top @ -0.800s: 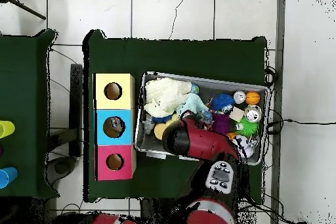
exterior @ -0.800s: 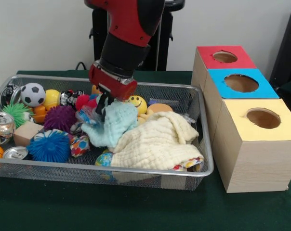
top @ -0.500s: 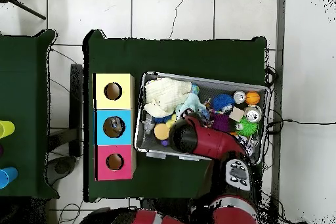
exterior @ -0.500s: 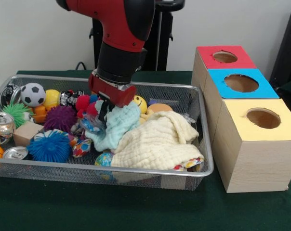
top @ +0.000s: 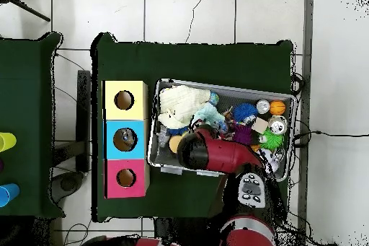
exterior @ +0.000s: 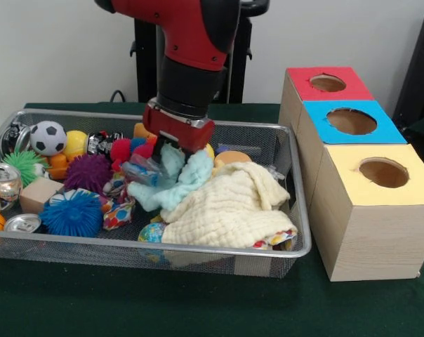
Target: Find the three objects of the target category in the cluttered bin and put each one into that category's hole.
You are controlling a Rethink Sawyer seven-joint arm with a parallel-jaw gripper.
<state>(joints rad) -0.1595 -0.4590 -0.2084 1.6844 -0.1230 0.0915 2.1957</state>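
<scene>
Front and overhead views: the red and black arm point(exterior: 191, 56) reaches down into the wire-mesh bin point(exterior: 219, 250) on the green counter point(exterior: 198, 309), its jaws point(exterior: 171, 151) buried at the top of a light-blue cloth point(exterior: 171, 184), so whether they are parted or grip the cloth cannot be told. A crinkled clear bottle with a blue label point(exterior: 138, 170) lies in the bin just beside the cloth, among spiky balls point(exterior: 73, 214), cans point(exterior: 3, 182) and a cream cloth point(exterior: 229, 207). Three boxes with holes, red point(exterior: 328, 83), blue point(exterior: 351, 121) and yellow point(exterior: 384, 172), stand beside the bin.
</scene>
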